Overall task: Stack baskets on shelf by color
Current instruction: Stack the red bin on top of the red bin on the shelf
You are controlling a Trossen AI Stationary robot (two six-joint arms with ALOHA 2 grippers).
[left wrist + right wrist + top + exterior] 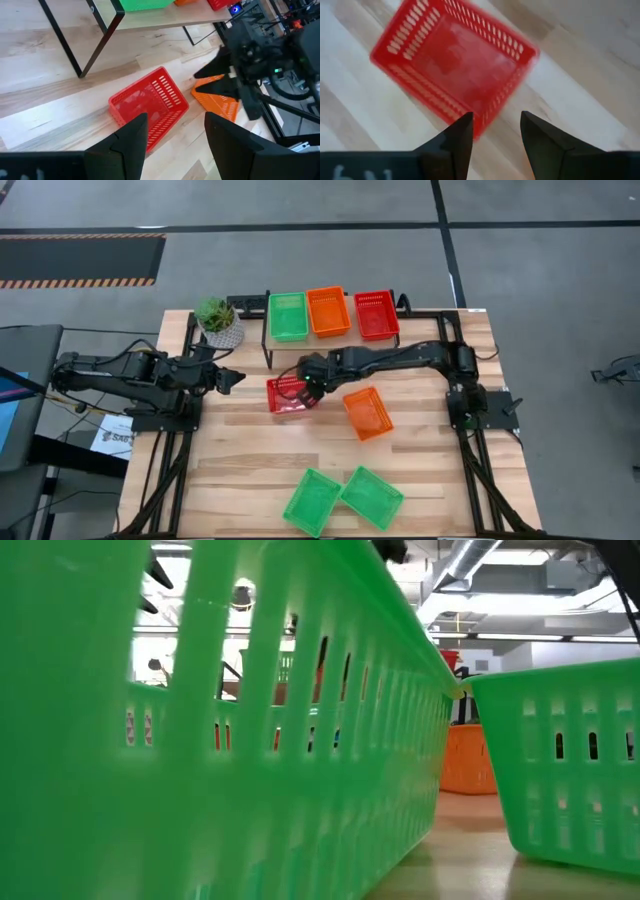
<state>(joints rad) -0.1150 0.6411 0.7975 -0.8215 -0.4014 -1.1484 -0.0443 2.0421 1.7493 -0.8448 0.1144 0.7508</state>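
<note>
Baskets sit in three places. On the low light-wood shelf with black metal legs (330, 340) stand a green mesh-sided plastic basket (288, 316), an orange basket (328, 311) touching it, and a red basket (377, 314) a little apart to the right.

Out on the plank tabletop (240, 450), a loose red perforated basket (289, 394) lies just in front of the shelf, turned at an angle. The right gripper (311, 388) hangs directly over its right end. In the right wrist view the two dark fingers (455, 137) stand apart with a clear gap, holding nothing; the red basket's near rim (485, 112) lies just ahead of the gap and below it, not between the fingers.

The left gripper (232, 378) waits near the table's left side, beside a small potted plant (217, 320), pointing toward the red basket. Its fingers (131, 132) are also spread and empty, the basket showing beyond them.

Right of the red basket, near it but not touching, lies a loose orange basket (367, 413). Two green baskets (312, 502) (371, 497) rest side by side at the table's front edge, filling the low view.
</note>
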